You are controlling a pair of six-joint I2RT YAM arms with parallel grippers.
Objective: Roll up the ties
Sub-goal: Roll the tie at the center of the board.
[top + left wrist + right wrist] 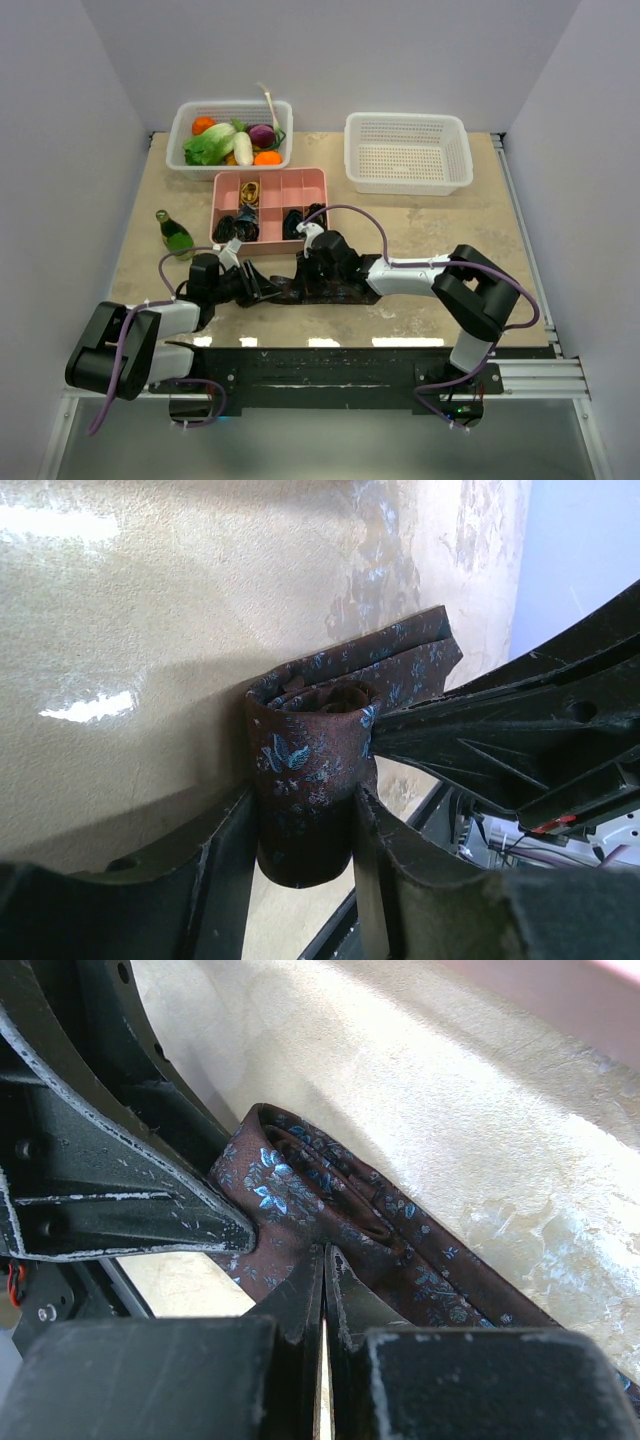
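A brownish-maroon tie with pale blue flowers and leaves is partly rolled into a coil that stands on the table. My left gripper is closing on that coil, with a finger pressed against each side. The unrolled tail of the tie runs off to the right along the tabletop. My right gripper is shut, and its tips touch the tie just beside the coil. In the top view the left gripper and the right gripper meet near the table's front edge. Dark rolled ties lie in the pink tray.
A pink compartment tray sits just behind the grippers. A green bottle stands to its left. At the back are a white basket of vegetables and an empty white basket.
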